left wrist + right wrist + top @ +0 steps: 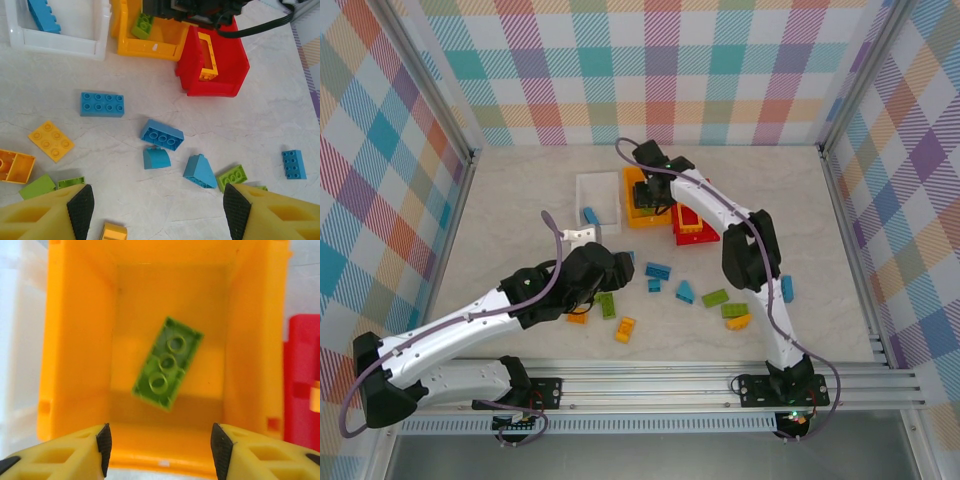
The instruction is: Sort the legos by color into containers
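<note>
The right end effector (161, 442), apart and empty, hangs over the open orange plastic bin (75, 340) holding a green studded brick (167, 362); best, I think, to lift straight, clear of the walls.

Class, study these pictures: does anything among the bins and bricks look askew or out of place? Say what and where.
The red bin sits skewed, out of line with the white bin and orange bin beside it. One orange brick lies hollow side up.
</note>
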Robot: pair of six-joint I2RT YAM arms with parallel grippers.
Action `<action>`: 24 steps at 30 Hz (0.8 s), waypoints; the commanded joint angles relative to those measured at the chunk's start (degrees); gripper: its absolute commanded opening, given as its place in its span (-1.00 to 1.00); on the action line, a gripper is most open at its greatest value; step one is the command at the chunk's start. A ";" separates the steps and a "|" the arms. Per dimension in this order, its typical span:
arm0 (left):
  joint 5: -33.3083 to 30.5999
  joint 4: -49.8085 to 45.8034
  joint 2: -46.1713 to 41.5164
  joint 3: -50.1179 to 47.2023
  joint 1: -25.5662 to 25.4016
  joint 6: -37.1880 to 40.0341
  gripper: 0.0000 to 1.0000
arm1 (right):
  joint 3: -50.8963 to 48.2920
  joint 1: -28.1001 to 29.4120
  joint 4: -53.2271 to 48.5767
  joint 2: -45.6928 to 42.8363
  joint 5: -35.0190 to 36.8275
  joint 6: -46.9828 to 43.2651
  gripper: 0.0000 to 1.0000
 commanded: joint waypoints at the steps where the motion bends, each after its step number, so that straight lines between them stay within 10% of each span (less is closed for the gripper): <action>1: 0.59 1.76 1.27 1.97 -0.45 1.26 0.43 | -2.05 0.21 0.48 -9.38 1.23 -0.73 0.15; 14: 1.01 -0.69 2.79 3.87 -0.40 2.18 0.46 | -21.34 -0.04 4.38 -33.48 3.11 -0.70 0.16; 24: 15.80 6.97 18.60 12.16 -1.36 7.16 0.43 | -43.37 -2.14 -3.49 -59.94 9.96 7.25 0.25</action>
